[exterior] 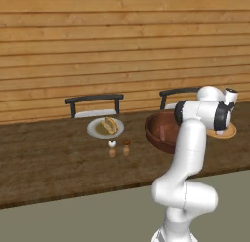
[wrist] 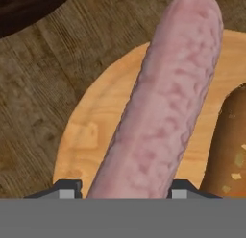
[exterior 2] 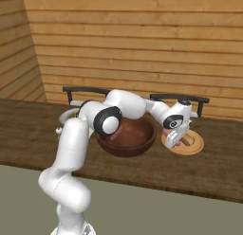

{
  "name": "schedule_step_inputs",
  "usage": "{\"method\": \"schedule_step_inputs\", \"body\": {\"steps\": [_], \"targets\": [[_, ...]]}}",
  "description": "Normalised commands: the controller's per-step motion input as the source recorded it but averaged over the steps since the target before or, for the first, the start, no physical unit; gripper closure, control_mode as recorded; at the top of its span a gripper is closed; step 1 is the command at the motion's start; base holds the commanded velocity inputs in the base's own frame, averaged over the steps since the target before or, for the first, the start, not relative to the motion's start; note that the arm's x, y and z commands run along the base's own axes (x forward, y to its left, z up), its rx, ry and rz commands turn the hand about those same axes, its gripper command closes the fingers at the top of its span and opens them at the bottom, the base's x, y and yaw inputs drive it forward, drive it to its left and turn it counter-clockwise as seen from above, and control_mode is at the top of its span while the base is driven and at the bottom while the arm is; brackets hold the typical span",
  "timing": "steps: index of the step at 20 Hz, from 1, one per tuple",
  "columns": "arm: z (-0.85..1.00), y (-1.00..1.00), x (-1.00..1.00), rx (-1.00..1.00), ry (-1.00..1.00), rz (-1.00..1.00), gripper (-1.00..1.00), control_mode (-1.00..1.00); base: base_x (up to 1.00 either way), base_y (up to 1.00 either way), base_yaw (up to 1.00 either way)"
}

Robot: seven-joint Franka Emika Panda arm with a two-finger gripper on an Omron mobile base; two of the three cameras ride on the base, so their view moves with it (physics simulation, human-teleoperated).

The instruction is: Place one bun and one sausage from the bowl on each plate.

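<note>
We hold one sausage (wrist: 163, 112) in the gripper (wrist: 124, 188): in the hand view it rises from between the two dark fingertips at the bottom edge, so the jaws stand closed around its middle, only as wide as the sausage is thick. Its long axis runs from the bottom centre of the frame up to the upper right, a little tilted. Behind it lies the tan plate (wrist: 96, 131), and at the right edge we see a part of a bun (wrist: 230, 146) that is already on this plate.

In the right base view the gripper (exterior 2: 176, 134) hangs over the tan plate (exterior 2: 195, 146) at the right of the centre, just beside the dark bowl (exterior 2: 126, 140). In the left base view the bowl (exterior: 158, 131) sits right of the centre, with another sausage (exterior: 161, 133) inside. The grey plate (exterior: 95, 129) left of it carries a bun (exterior: 109, 125); if a sausage lies there too, we cannot tell.

We judge the sausage to be light, a little soft and smooth, so it can slip or swing when it is held at one end. A hold near the middle, across its width, is steadier. For the release, we think its long axis should come parallel to the bun and low over the plate.
</note>
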Motion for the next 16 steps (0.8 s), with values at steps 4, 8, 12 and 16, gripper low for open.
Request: {"method": "schedule_step_inputs", "body": {"steps": [4, 8, 12, 16], "targets": [[-0.06, -0.33, 0.06, 0.00, 0.00, -0.01, 1.00, -1.00, 0.00, 0.00, 0.00], [0.00, -0.01, -0.04, 0.00, 0.00, 0.00, -1.00, -1.00, 0.00, 0.00, 0.00], [0.00, 0.00, -0.15, 0.00, 0.00, 0.00, -1.00, -1.00, 0.00, 0.00, 0.00], [0.14, 0.01, -0.34, 0.00, -0.03, 0.00, -1.00, -1.00, 0.00, 0.00, 0.00]]}}
